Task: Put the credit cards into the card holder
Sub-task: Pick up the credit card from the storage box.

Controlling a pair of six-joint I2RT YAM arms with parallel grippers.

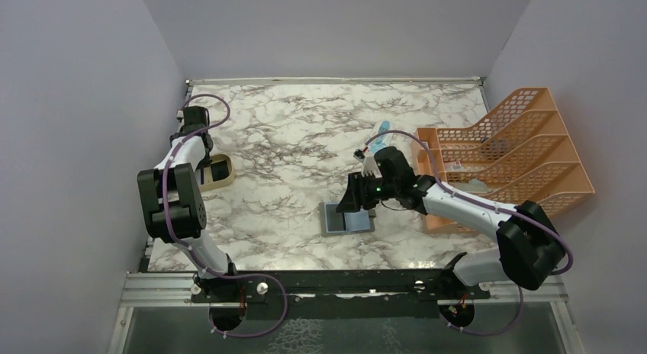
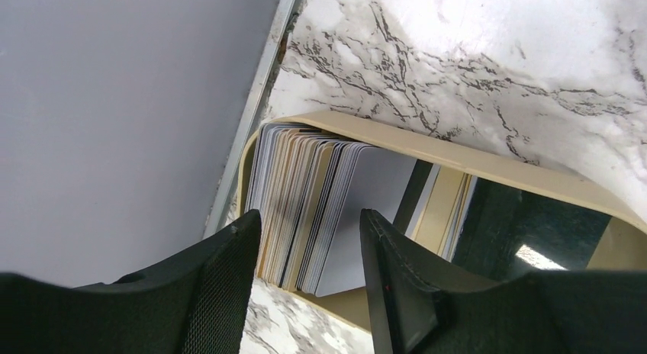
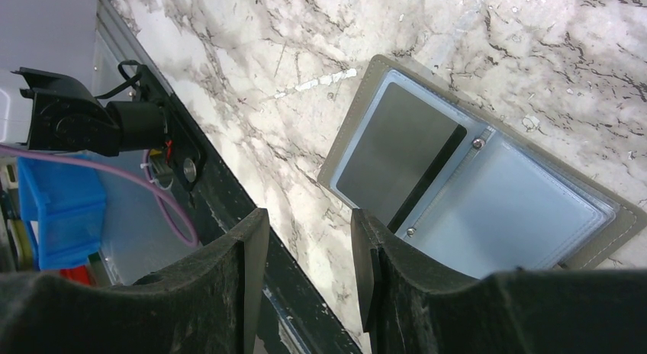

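Observation:
Several credit cards [image 2: 320,209] stand on edge as a stack in one compartment of a tan tray [image 2: 458,152]. A few more cards [image 2: 446,205] lean in its other compartment. My left gripper [image 2: 309,217] hangs open just over the stack, a finger to each side, holding nothing. The grey card holder [image 3: 496,209] lies unfolded on the marble with a dark grey card [image 3: 397,152] in its left pocket. My right gripper [image 3: 309,217] is open and empty beside the holder's left edge. The top view shows it [image 1: 352,200] above the card holder [image 1: 336,220].
An orange mesh file rack [image 1: 519,152] fills the right side. A light blue-and-white packet [image 1: 379,133] lies behind the right gripper. The tan tray [image 1: 223,178] sits at the table's left edge by the wall. The black front rail [image 3: 229,209] runs just below the card holder.

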